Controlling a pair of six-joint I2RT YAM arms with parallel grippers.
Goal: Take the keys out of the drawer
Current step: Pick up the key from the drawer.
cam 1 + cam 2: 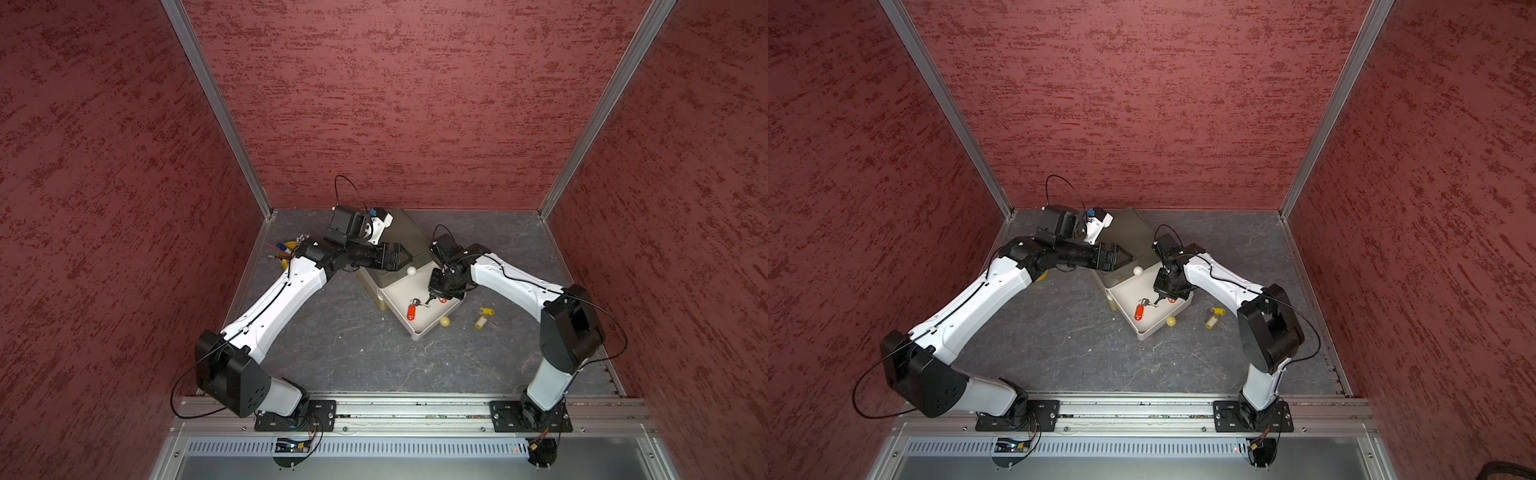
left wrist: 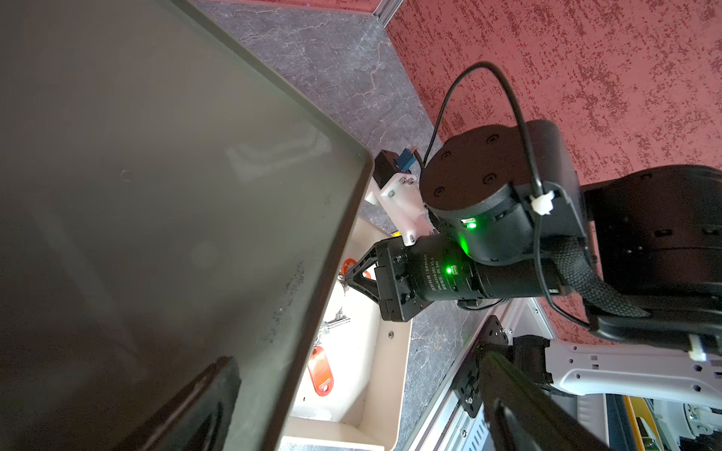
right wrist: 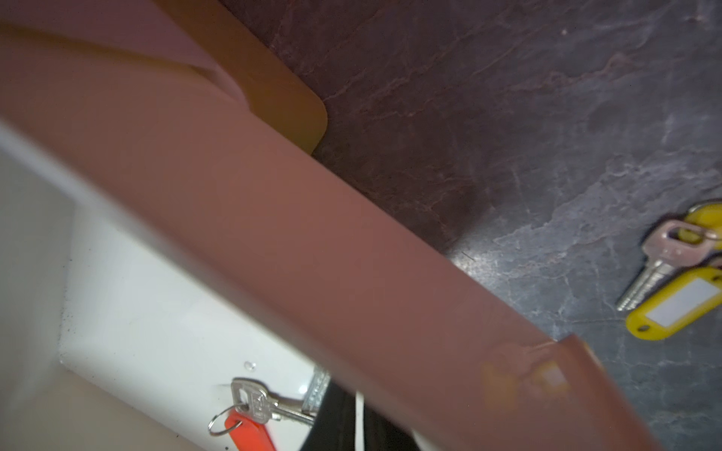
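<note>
Your right gripper (image 1: 429, 300) is pinched shut at a red-tagged key (image 1: 412, 309) in the drawer (image 1: 397, 297); a hold so thin may slip.

Open drawer (image 1: 403, 291) free from above, cabinet top (image 1: 405, 232) covering its rear, right gripper (image 1: 429, 300) inside

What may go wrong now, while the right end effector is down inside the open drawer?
The right end effector is shut low in the drawer, at the blade tip of the red-tagged key; whether it holds it is unclear, so the key may slip on lifting. A second red tag lies mostly hidden beneath the end effector and might snag or be dragged along.
</note>
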